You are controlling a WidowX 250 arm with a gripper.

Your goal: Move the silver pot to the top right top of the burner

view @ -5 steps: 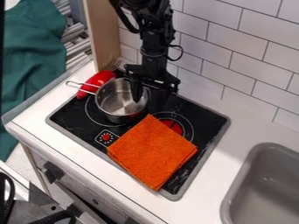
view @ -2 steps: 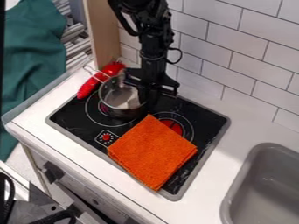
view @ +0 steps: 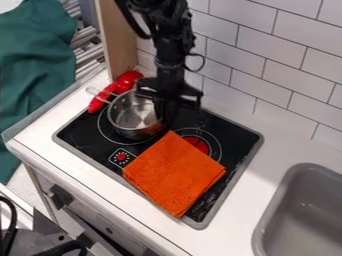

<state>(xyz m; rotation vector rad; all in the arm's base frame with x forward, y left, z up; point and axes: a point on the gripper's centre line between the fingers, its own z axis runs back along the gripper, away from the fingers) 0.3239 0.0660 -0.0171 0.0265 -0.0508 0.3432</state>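
Pot [view: 128, 115] at stove's [view: 234, 131] ten o'clock; claw [view: 163, 112], clamped on its rim at two o'clock, hides that edge.

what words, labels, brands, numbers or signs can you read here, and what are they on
No words, labels, brands, numbers or signs can be read.
The small white marks around the red dot on the black cooktop are too small to make out.

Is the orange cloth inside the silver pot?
No, the orange cloth lies flat on the stovetop, to the front right of the silver pot.
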